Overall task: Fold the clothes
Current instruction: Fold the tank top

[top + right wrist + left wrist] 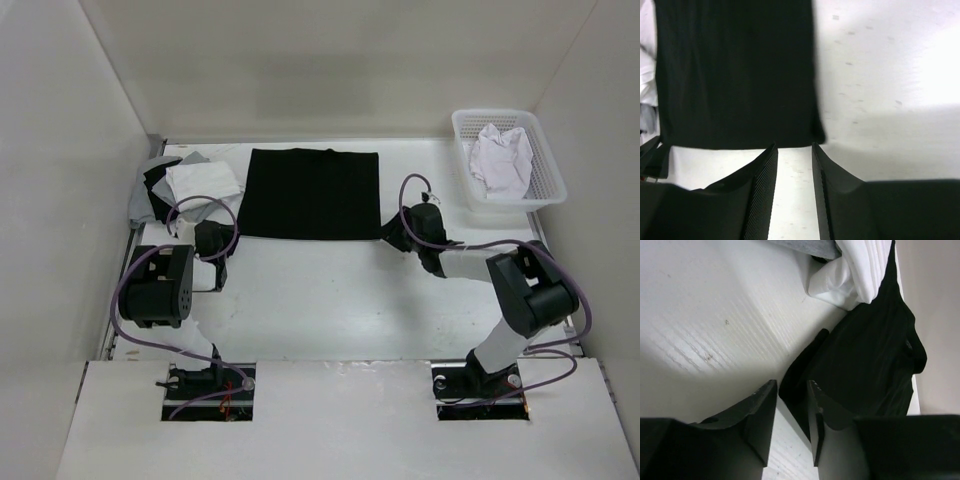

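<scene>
Top external: right arm [470,265] reaches clothes [313,193] (perhaps touching).

Top view: fixed high behind arm bases [205,385], facing forward and down, far, whole tabletop [330,290] in frame; left wrist view: low, close, looking past own jaws at garment pile [855,275] at tabletop's left; right wrist view: low, close, past own jaws toward black clothes [735,75]; top view shares pile with left wrist, clothes with right wrist.
</scene>
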Robot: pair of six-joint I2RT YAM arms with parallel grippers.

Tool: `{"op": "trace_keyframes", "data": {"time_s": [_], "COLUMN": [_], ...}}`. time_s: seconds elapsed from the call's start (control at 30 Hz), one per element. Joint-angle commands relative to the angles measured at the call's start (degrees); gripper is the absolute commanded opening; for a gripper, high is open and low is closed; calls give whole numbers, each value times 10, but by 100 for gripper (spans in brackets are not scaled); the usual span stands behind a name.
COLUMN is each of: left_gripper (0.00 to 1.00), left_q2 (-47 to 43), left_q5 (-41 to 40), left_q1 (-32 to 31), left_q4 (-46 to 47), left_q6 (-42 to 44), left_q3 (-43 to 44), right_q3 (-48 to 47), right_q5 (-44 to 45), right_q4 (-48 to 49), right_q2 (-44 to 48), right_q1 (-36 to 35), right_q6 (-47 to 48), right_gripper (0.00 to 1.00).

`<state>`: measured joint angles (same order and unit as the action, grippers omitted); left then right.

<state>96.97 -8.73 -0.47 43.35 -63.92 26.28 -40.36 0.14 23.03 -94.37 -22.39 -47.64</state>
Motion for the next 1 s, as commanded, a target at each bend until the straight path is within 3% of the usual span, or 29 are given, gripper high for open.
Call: {"op": "trace_keyframes", "data": {"time_s": [0.0,0.13,0.63,0.83,0.97], "left_gripper": [25,14,4,3,3], "left_q2": [25,35,48,47,45], "left_q5": [1,-1,-3,-2,-1], "left_q1": [4,3,-2,-5,-4], "left_q4": [2,2,17,23,23], "left_q6": [-9,-16,-20,-25,-25], "left_q3": [10,16,14,14,13], "right_q3": [7,2,-2,-24,-39], "right_q5": [10,2,-31,-24,-13], "right_q4": [33,22,31,31,32], "right_q2": [-16,-36,-64,-81,-92], "right_q1": [13,17,17,19,20], "right_q6": [-32,-40,-66,-73,-72], "right_gripper": [39,42,37,29,18]}}
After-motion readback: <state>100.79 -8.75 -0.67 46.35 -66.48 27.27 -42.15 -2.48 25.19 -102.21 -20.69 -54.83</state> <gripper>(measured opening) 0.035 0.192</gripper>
